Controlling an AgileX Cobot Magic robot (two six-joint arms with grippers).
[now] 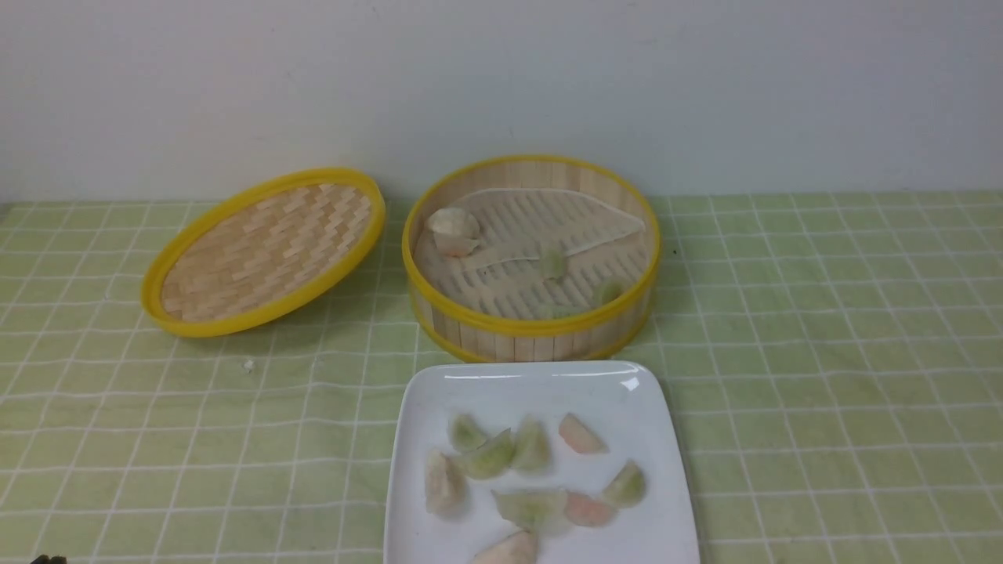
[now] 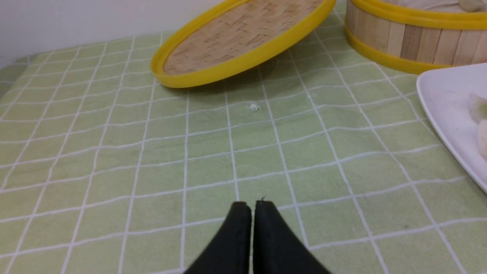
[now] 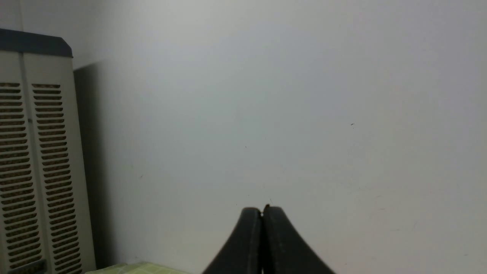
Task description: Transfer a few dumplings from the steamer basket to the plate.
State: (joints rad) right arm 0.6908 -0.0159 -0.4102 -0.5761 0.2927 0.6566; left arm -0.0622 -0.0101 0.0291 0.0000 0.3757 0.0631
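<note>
Both claws, left claw (image 2: 253,207) and right claw (image 3: 262,213), sit pressed together, empty; plate (image 1: 627,392) holds many dumplings (image 1: 533,446); enough moved, so keep clear of the basket (image 1: 533,333).

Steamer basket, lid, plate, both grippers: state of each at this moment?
steamer basket: uncovered, upright, a few dumplings inside.
lid: off, tilted, left of the basket.
plate: in front of the basket, holding several dumplings.
left gripper: shut, empty, over the tablecloth.
right gripper: shut, empty, facing the wall.
</note>
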